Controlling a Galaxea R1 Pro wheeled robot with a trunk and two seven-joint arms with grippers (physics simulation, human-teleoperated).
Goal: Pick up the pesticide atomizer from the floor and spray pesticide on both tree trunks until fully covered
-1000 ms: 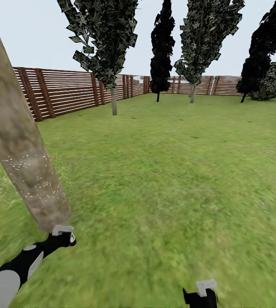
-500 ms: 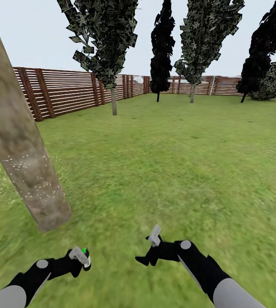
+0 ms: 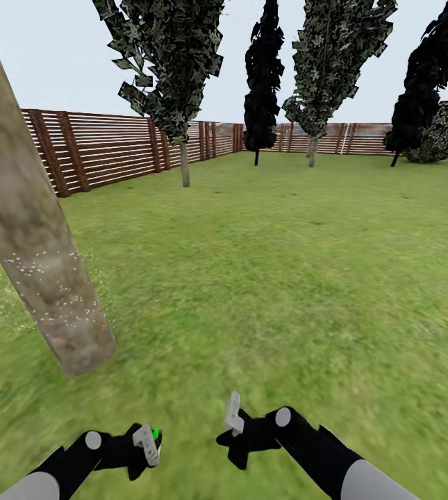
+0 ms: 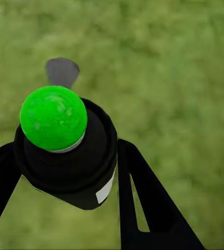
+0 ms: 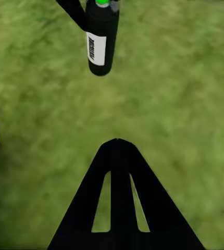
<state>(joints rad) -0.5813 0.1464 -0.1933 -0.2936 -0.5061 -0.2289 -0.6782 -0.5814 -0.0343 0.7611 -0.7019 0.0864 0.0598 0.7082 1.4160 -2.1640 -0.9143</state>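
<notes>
Grass lawn (image 3: 286, 278) all around, ringed by a brown slatted fence (image 3: 105, 147); pale sky above. Head view: a thick mottled tree trunk (image 3: 36, 243) leans up along my left side, its lower bark dotted with fine white pesticide specks (image 3: 57, 278). Farther off stand two grey-green trees (image 3: 175, 62) and slim black-leaved trees (image 3: 262, 76), plus a round bush (image 3: 446, 132) by the far fence.

Low in the head view, my left gripper (image 3: 144, 444) shows a small green spot beside its pale fingertip; the can itself is hard to make out there. The left wrist view settles it: my left jaws are clamped on the pesticide atomizer (image 4: 70, 156), a black can with a bright green cap and a white label, held over grass.

My right gripper (image 3: 234, 423) sits just beside the left, apart from it. Its wrist view catches the atomizer from the side, label readable as a white strip, two black fingers (image 5: 117, 198) in front, their tips together. Right jaws: closed.
</notes>
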